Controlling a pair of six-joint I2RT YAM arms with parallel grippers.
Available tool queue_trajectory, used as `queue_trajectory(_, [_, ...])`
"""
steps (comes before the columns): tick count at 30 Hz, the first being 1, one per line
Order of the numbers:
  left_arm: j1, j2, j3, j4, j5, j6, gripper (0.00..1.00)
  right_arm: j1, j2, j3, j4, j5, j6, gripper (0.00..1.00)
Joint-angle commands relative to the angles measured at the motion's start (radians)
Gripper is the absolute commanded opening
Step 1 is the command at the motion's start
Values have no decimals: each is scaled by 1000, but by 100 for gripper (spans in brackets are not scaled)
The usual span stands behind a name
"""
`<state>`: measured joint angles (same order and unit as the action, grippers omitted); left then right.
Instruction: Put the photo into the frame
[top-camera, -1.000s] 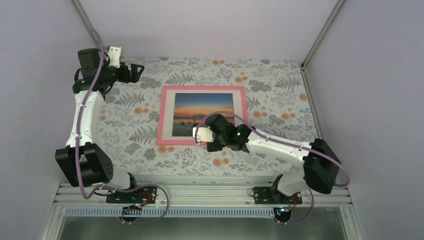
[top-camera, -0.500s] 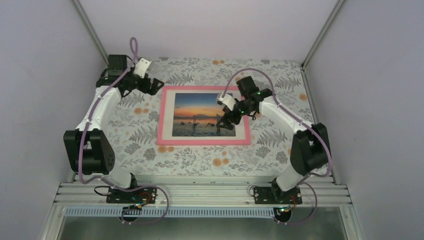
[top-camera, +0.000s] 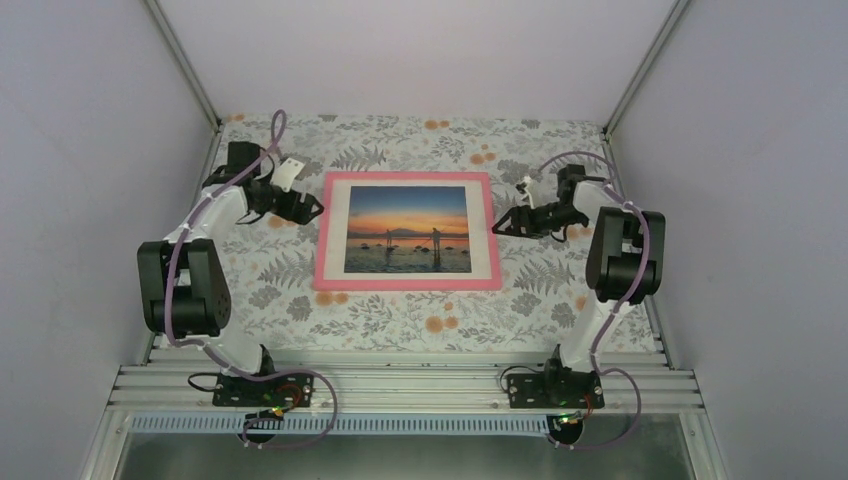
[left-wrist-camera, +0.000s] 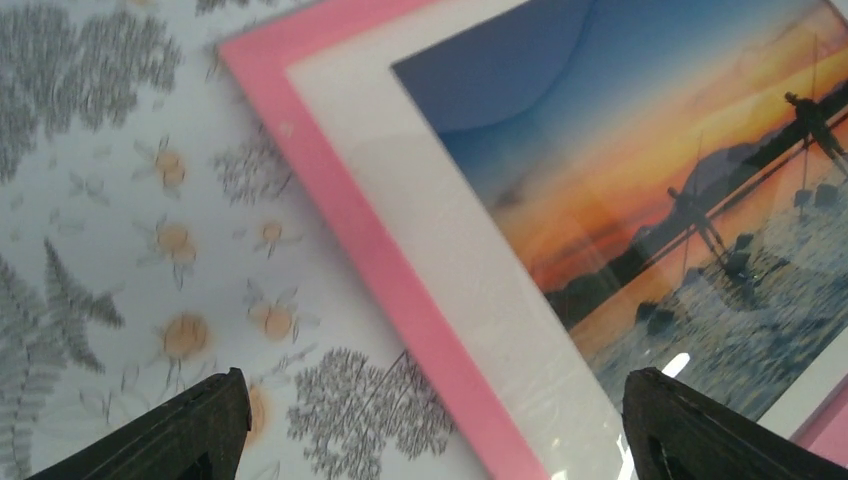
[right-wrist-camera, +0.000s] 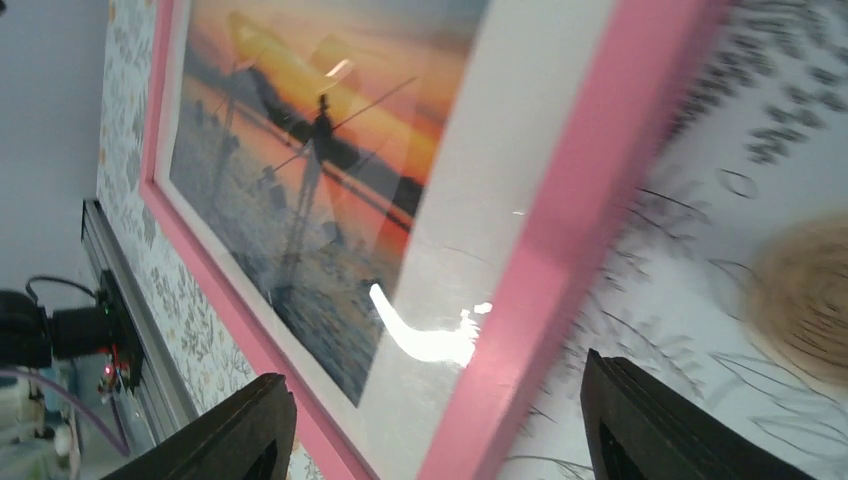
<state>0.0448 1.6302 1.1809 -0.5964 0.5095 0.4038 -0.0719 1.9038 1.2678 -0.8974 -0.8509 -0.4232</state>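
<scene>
The photo (top-camera: 408, 230), an orange sunset over blue water with a white border, lies flat inside the pink frame (top-camera: 325, 232) at the table's middle. My left gripper (top-camera: 312, 208) hovers low at the frame's left edge, open and empty. In the left wrist view the left gripper (left-wrist-camera: 440, 445) straddles the frame's pink bar (left-wrist-camera: 370, 260), with the photo (left-wrist-camera: 650, 180) to its right. My right gripper (top-camera: 500, 225) sits by the frame's right edge, also open. In the right wrist view the right gripper (right-wrist-camera: 440, 435) spans the pink frame (right-wrist-camera: 580, 200) and the photo (right-wrist-camera: 330, 150).
A floral tablecloth (top-camera: 400, 320) covers the table. Pale walls with metal corner posts (top-camera: 640, 70) close in the back and both sides. An aluminium rail (top-camera: 400, 385) carrying the arm bases runs along the near edge.
My right gripper has left the photo's lower part and swung out to the frame's right edge. My left gripper has come down from the back left corner to the frame's left edge.
</scene>
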Motion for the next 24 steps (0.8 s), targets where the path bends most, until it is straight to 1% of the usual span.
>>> queue_trajectory(1, [68, 15, -59, -28, 83, 29, 89, -46, 44, -27, 62, -25, 102, 69])
queue_trajectory(4, [86, 47, -86, -26, 84, 33, 81, -45, 69, -32, 129, -13, 155, 67])
queue_trajectory(7, [98, 87, -85, -22, 98, 27, 73, -37, 111, -28, 172, -21, 204, 62])
queue_trajectory(12, [97, 159, -75, -1, 120, 38, 66, -39, 189, -34, 235, 37, 254, 55])
queue_trajectory(15, [84, 209, -58, 10, 132, 44, 60, -40, 232, -41, 248, 49, 265, 47])
queue_trajectory(24, [34, 336, -33, 49, 113, 48, 45, -44, 310, -65, 243, 129, 262, 38])
